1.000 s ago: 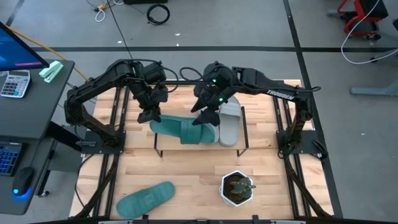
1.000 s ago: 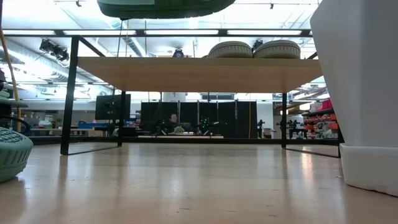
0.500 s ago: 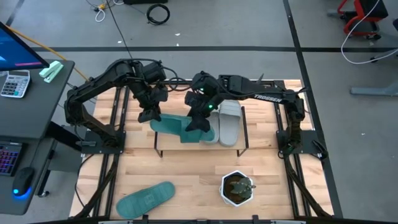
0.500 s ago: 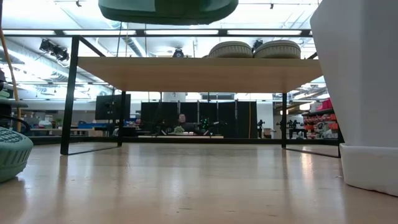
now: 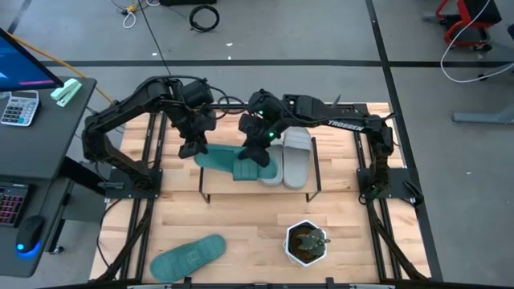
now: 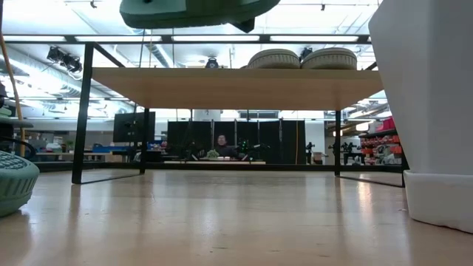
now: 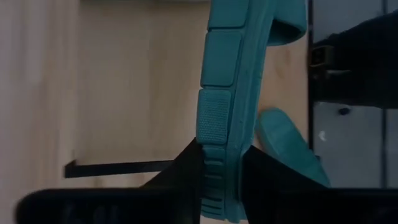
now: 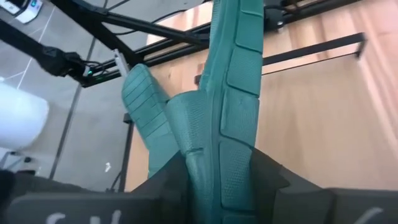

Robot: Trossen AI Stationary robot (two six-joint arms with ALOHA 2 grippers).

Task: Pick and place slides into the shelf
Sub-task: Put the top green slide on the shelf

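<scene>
Held slide: a teal slide (image 5: 233,163) hangs in the air above the shelf (image 5: 309,189), lying flat, stretched between the two grippers; in the low view it shows as a green shape (image 6: 194,11) well above the wooden board.
Left gripper: the left gripper (image 5: 191,149) is at the heel end of that teal slide, its two dark fingers (image 7: 186,168) pinching the sole edge from both sides.
Right gripper: the right gripper (image 5: 252,152) is at the other end, over the strap part, its fingers (image 8: 264,171) pressed against both sides of the same sole.
Shelf: low wooden board on thin black legs, in the far middle of the table (image 5: 241,229), mostly hidden from above by the arms and the footwear.
Grey slides: two light grey slides (image 5: 295,156) lie side by side on the shelf top, just beside the right gripper; from table height they show as two rounded ends (image 6: 303,58) on the board's right half.
Second teal slide: lies alone (image 5: 188,257) on the table near the front left corner, well apart from the shelf; its edge shows at the left of the low view (image 6: 15,181).
In the way: a white pot with a small plant (image 5: 307,242) stands on the table in front of the shelf's right part; close to the low camera it blocks the right side (image 6: 429,111).
Beyond the table: a person (image 6: 219,144) sits far back in the room; a desk with a calculator (image 5: 18,107) stands to the left.
</scene>
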